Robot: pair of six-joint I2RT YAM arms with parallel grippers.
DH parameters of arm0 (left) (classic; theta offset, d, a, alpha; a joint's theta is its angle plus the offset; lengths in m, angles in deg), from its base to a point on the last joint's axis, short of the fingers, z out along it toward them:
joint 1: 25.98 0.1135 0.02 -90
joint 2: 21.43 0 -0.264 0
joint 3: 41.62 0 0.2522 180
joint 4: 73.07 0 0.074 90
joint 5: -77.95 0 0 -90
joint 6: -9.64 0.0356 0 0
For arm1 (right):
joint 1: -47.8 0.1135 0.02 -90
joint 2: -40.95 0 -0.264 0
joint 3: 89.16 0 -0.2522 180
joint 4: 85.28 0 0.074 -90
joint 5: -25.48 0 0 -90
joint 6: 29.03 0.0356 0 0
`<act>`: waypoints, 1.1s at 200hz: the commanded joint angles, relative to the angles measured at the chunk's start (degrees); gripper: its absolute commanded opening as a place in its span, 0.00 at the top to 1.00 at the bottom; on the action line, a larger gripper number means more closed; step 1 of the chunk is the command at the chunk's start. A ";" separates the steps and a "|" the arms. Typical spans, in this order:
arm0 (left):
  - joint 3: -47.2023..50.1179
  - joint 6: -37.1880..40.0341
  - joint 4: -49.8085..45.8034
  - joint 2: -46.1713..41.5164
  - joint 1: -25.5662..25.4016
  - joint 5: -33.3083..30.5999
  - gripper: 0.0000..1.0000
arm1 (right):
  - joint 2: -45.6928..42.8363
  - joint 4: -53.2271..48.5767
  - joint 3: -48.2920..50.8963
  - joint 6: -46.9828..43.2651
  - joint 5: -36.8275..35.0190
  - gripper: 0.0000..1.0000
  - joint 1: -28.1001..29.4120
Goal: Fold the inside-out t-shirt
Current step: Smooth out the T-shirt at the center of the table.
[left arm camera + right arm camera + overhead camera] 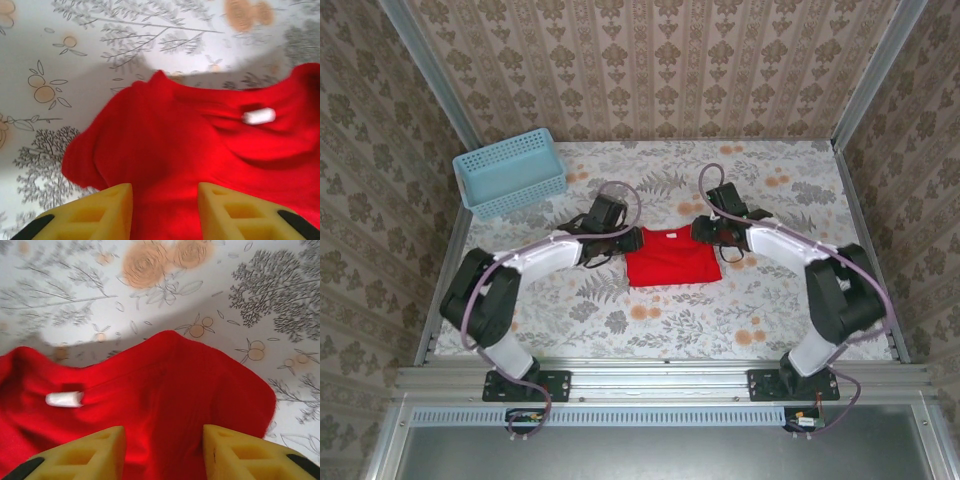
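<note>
The red t-shirt (670, 258) lies as a compact folded rectangle in the middle of the table. My left gripper (628, 240) hovers at its far left corner, open. In the left wrist view the yellow fingers (107, 210) stand apart over the red cloth (165, 150), and the white neck tag (259, 116) lies to the right. My right gripper (700, 232) sits at the shirt's far right corner, open. In the right wrist view its fingers (235, 452) straddle the red cloth (170, 385), with the white tag (64, 399) to the left. Nothing is pinched.
A light blue plastic basket (510, 171) stands at the back left of the floral tablecloth (720, 320). Patterned walls close in the table on three sides. A metal rail (660, 378) runs along the near edge.
</note>
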 commanded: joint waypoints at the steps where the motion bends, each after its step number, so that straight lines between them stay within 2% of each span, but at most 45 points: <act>1: -1.21 -1.22 2.15 3.53 2.34 0.96 0.63 | 6.44 0.16 -3.35 -0.52 -0.13 0.62 -1.89; 29: 1.95 -0.99 3.44 2.76 4.23 1.03 0.62 | 8.75 2.16 -3.92 -1.00 1.16 0.60 -4.29; 68: 1.98 2.26 -2.41 -5.21 4.40 -1.30 0.57 | 2.02 -0.84 -4.13 -4.21 2.39 0.42 -4.73; 88: 1.45 2.47 -6.74 -10.02 2.96 -4.03 0.52 | -3.24 -2.05 -1.49 -4.15 2.51 0.37 -4.26; 115: 2.05 0.22 -8.82 -12.79 -1.26 -5.41 0.49 | -8.83 -3.21 4.01 -2.08 2.17 0.37 -1.30; 155: 9.19 -6.07 1.81 -9.20 -5.18 -0.89 0.57 | -11.20 -2.31 10.89 2.98 0.18 0.44 7.04; 198: 13.54 -7.28 6.50 -4.10 -3.94 0.38 0.64 | -8.52 -0.88 14.64 5.05 -2.42 0.45 4.41; 208: 14.03 -6.92 5.56 -6.22 -3.72 -0.03 0.63 | -9.77 -1.70 14.22 3.75 -2.87 0.43 4.40; 220: 13.90 -5.50 2.74 -10.30 -3.61 -1.18 0.57 | -11.88 -3.77 13.13 2.40 -4.65 0.40 5.37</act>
